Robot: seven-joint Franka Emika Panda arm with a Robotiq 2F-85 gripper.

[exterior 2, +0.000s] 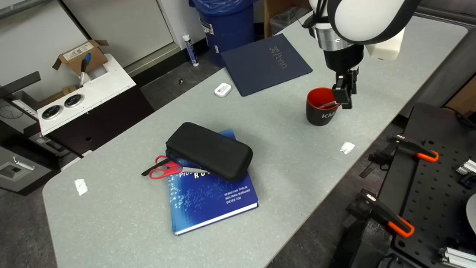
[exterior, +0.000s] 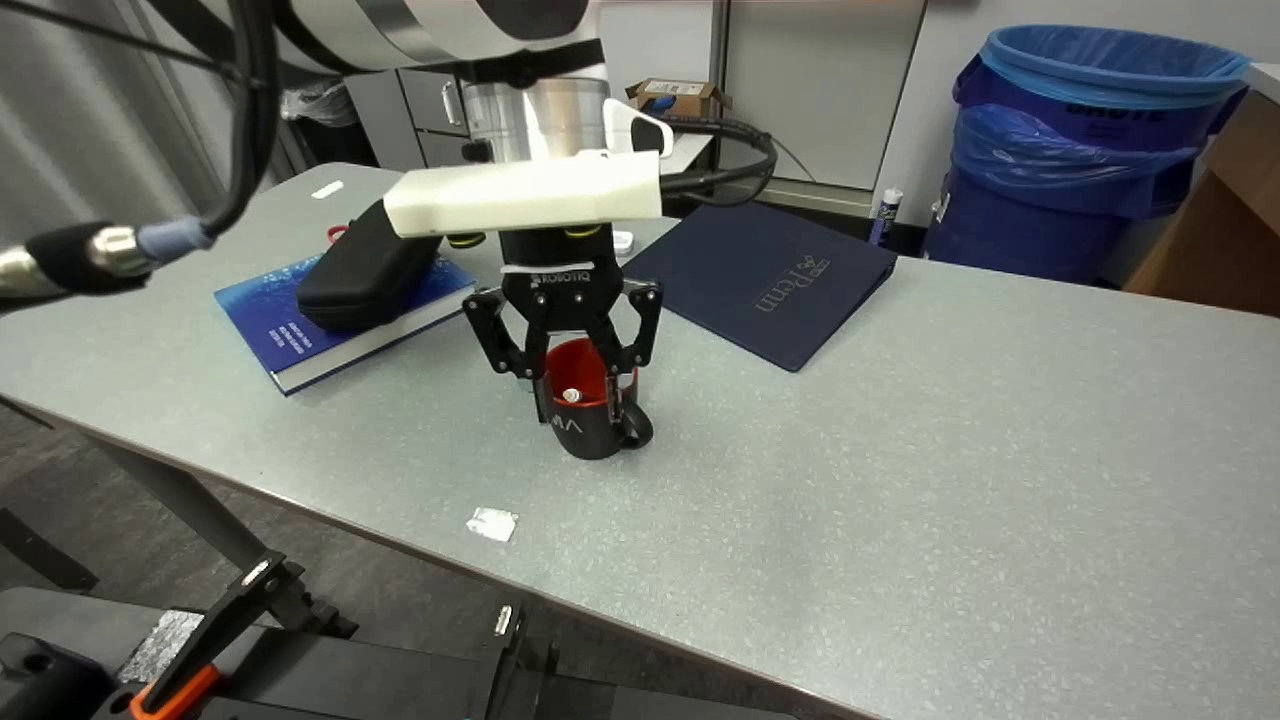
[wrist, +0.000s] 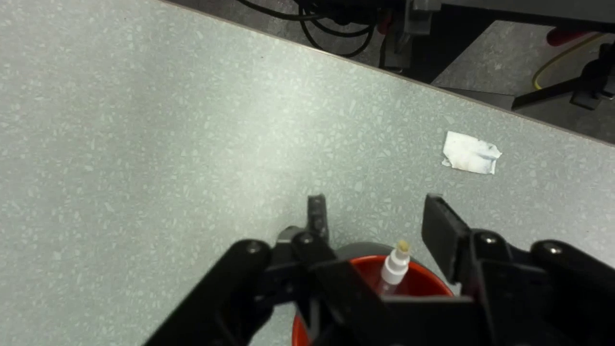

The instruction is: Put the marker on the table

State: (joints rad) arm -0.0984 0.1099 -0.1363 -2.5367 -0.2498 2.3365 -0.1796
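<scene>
The marker (exterior: pixel 572 395) leans inside a black mug (exterior: pixel 590 440) with a red inside. Its white end with a yellowish tip rises by the rim in the wrist view (wrist: pixel 395 268), and its shaft shows in an exterior view (exterior 2: pixel 327 105). The mug (exterior 2: pixel 316 116) stands upright on the light grey table (exterior: pixel 900 480). My gripper (exterior: pixel 579 414) points down at the mug, fingers apart. In the wrist view the open gripper (wrist: pixel 375 211) has the marker's tip between its fingers but touching neither. In an exterior view the fingers (exterior 2: pixel 346 105) are beside the mug's rim.
A blue book (exterior 2: pixel 215 204) bears a black case (exterior 2: pixel 210 150) and red scissors (exterior 2: pixel 167 170). A dark blue folder (exterior: pixel 765 280) lies behind the mug. A small white box (exterior 2: pixel 223 90) lies near the folder. A white scrap (wrist: pixel 471 153) is near the table's edge.
</scene>
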